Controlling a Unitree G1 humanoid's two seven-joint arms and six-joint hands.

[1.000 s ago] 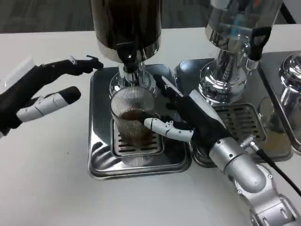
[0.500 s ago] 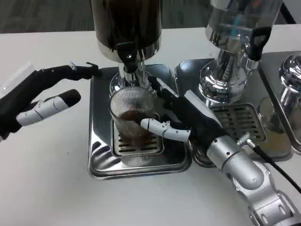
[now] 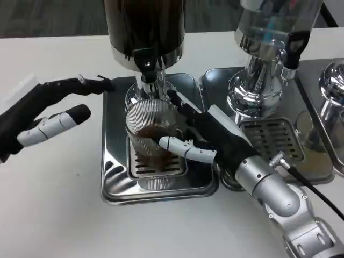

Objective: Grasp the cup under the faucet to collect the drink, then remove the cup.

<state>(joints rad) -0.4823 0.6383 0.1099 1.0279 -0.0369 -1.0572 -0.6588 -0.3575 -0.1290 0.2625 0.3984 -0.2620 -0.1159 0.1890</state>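
While the ribbed cup stands on the drip tray under the dark dispenser's faucet, part-filled with brown drink, my right robot hand wraps it from the right. My left robot hand hovers over the white surface, fingers spread, holding nothing.

Evenly bright, with soft light from overhead. Strong white glare on the steel tray, mostly at its rounded near corners, and on the chrome stand of the right dispenser. Faint, soft-edged shadows on the white table (nothing hard or dark). Sharp enough across the middle to show the ribs of the glass cup. Slightly smeared on the left hand. Softer toward the top edge, with the dark tank cropped there.
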